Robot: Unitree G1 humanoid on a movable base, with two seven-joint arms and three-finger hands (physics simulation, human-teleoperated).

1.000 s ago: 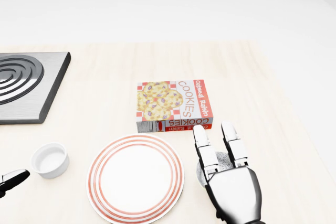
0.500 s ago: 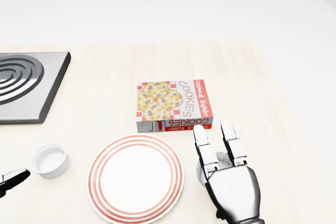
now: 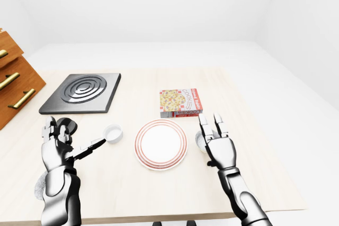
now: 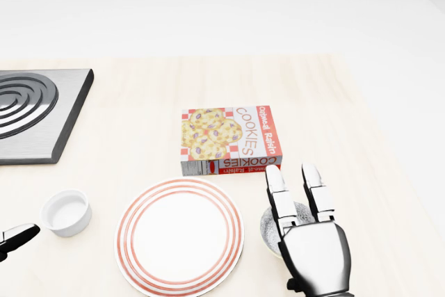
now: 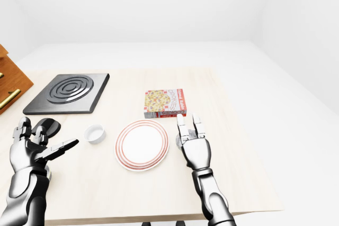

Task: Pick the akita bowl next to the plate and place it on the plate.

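- Right hand [image 4: 314,250] hangs over the akita bowl [image 4: 270,226], covering its 4 o'clock side in the head view; the bowl's speckled grey rim shows at the hand's 10 o'clock.
- Whether the palm touches the bowl cannot be told.
- That bowl sits on the table [image 4: 139,95] just beside the plate [image 4: 126,241], at the plate's 3 o'clock, apart from its striped rim.
- At the bowl's 11 o'clock lies the cookie box [image 4: 229,140], flat on the table.
- Compared with half a second ago, the right hand has slid a little toward 3 o'clock, so more of the bowl shows. Plate, box and small white cup [image 4: 66,211] lie as they did.
- The hand is released: its fingers [image 4: 277,196] stretch straight toward 12 o'clock, the back of the hand faces up, and nothing is grasped.
- In the eye views the left hand [image 5: 33,146] is raised at the table's 9 o'clock edge, also unclenched, with one finger reaching toward the cup.
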